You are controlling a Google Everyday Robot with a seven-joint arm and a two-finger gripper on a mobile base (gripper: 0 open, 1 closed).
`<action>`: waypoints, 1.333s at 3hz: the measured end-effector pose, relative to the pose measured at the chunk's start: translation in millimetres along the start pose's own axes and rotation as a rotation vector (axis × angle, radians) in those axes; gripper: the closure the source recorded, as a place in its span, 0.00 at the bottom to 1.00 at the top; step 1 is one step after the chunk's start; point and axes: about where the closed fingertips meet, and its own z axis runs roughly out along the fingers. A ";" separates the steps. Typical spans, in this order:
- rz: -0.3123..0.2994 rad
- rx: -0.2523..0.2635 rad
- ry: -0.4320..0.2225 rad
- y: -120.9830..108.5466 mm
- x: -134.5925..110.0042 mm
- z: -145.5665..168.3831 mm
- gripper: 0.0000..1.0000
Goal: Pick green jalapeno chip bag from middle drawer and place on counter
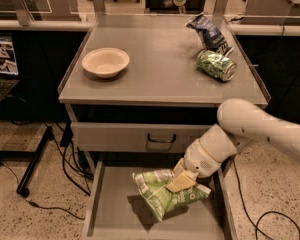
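Gripper [182, 181] clamped on right part of bag [160, 195], held over open drawer [107, 209], shadow beneath so likely lifted clear. Bag's long axis runs left from gripper, tilted. Counter [160, 69] lies above, behind

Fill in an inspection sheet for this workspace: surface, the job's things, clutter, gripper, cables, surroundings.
Surface: the counter is flat and grey, with raised side rails.
Job's things: the green jalapeno chip bag hangs tilted above the open middle drawer, casting a shadow on the drawer floor; it is not yet on the counter.
Clutter: a bowl sits on the counter's left; a dark blue snack bag and a green can lying on its side are at the right.
Gripper: the gripper is over the drawer's right half, jaws closed on the bag.
Cables: black cables trail to the floor left of the cabinet.
Surroundings: a closed drawer with a loop handle sits above; a laptop is at far left.
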 end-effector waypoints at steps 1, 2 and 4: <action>-0.100 -0.003 -0.020 24.2 -47.2 -48.9 1.00; -0.127 -0.006 -0.023 30.4 -59.1 -59.9 1.00; -0.314 0.111 -0.055 83.4 -123.5 -127.6 1.00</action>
